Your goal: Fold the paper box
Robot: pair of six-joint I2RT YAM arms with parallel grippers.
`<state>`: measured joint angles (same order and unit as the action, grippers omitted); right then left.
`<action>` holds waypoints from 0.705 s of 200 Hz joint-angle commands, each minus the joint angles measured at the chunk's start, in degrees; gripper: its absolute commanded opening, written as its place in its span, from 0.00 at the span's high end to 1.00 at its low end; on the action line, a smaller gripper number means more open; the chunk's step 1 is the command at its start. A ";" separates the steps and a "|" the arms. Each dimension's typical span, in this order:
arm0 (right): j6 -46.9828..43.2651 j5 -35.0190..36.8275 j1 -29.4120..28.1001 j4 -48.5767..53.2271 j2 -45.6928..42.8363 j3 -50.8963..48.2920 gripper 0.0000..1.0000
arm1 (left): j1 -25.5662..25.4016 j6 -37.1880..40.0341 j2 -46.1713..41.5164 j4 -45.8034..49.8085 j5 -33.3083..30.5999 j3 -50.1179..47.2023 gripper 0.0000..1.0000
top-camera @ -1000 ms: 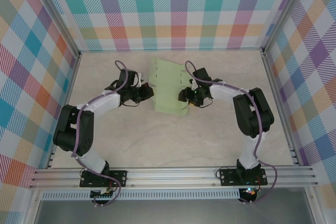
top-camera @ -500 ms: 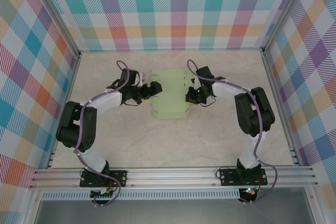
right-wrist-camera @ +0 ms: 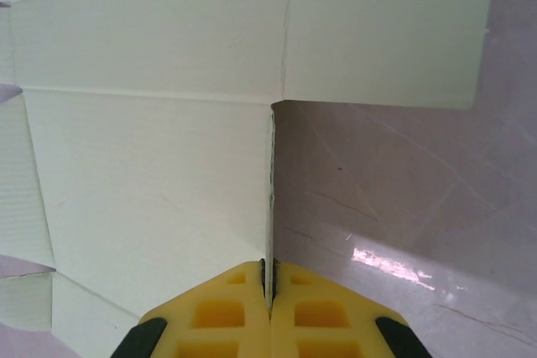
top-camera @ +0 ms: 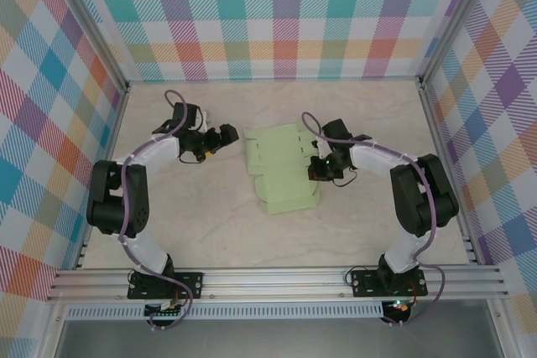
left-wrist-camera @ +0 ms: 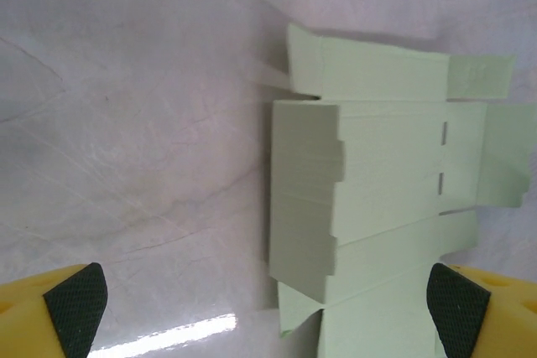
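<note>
Right gripper is clamped on a card edge of the paper box. Left gripper is held wide apart — near the box, not touching.

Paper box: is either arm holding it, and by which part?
The right fingers pinch the paper box by its right edge; the left fingers stand open, apart.

A robotics lab test cell. Its colourful checked walls enclose a pale marbled counter, with silver aluminium rails along the frame's bottom.
</note>
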<state>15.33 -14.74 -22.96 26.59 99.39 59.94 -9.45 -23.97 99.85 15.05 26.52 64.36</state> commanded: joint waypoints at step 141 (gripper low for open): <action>-1.56 0.61 -0.09 -6.68 -3.23 -2.46 1.00 | -7.20 3.85 12.92 -0.66 -7.78 8.89 0.96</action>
<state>14.17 -13.10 -22.96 20.88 97.97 57.14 -16.75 -21.80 112.79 15.73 21.08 71.88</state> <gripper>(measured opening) 0.047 0.130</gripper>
